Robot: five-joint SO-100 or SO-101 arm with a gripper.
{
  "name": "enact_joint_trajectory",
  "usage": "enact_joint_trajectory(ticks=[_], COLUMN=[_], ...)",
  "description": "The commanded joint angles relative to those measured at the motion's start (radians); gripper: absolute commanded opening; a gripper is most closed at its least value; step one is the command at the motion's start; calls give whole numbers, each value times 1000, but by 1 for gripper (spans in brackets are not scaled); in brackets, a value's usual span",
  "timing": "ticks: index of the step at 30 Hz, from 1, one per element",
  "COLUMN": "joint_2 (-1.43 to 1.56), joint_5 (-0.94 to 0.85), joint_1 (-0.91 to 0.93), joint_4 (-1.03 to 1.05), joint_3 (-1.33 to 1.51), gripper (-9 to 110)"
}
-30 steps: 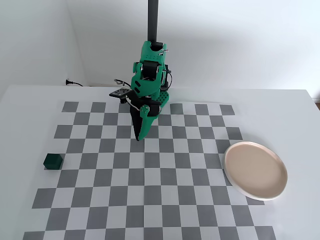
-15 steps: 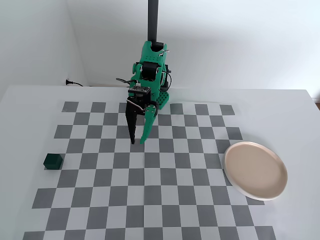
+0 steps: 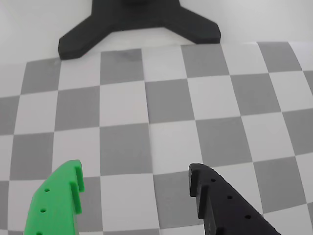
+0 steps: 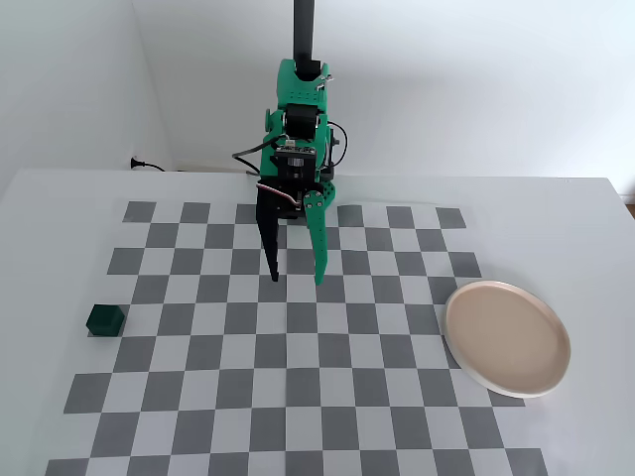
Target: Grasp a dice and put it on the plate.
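The dice [image 4: 104, 319] is a small dark green cube on the checkerboard at the left edge in the fixed view; the wrist view does not show it. The plate [image 4: 507, 337] is a round pinkish-beige dish with a pale rim at the board's right edge, empty. My gripper [image 4: 296, 279] points down over the board's upper middle, well right of the dice and left of the plate. It is open and empty. In the wrist view the gripper [image 3: 134, 176] shows a green finger [image 3: 58, 198] and a black finger [image 3: 220, 200] wide apart over bare squares.
A black stand foot [image 3: 139, 22] sits beyond the board's far edge in the wrist view. The grey and white checkerboard [image 4: 298, 397] lies on a white table. A black cable [image 4: 149, 165] runs along the back wall.
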Motion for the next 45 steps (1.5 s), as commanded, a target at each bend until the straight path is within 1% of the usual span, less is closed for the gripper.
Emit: enact_joint_trajectory(ticks=[1, 8, 19, 27, 35, 45], joint_2=[-163, -394, -862, -1078, -1221, -1327], joint_5=[-9, -26, -48, -66, -126, -160], joint_1=[12, 89, 413, 611, 752, 778], joint_4=[-35, -41, -84, -11, -11, -31], joint_3=[-242, -462, -842, -1029, -1063, -1063], gripper=[19, 19, 19, 19, 19, 22])
